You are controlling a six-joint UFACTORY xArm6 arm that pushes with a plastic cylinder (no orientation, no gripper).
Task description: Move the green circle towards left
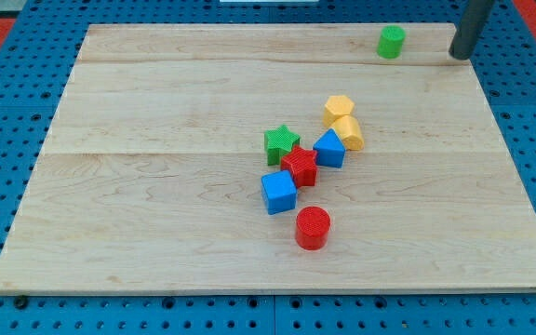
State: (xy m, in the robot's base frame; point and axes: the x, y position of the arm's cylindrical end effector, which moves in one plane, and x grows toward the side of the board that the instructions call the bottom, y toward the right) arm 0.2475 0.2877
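Observation:
The green circle (pixel 391 42) stands near the view's top right of the wooden board (pixel 156 186). My tip (pixel 459 54) is at the view's top right, to the right of the green circle, with a clear gap between them. A cluster sits in the middle: a green star (pixel 281 143), a red star (pixel 300 166), a blue triangle-like block (pixel 329 149), a blue cube (pixel 278 192), a yellow hexagon (pixel 339 109) and a yellow rounded block (pixel 348 132). A red circle (pixel 312 227) stands just below the cluster.
The board lies on a blue pegboard surface (pixel 7 112). Red surface shows at the view's top corners.

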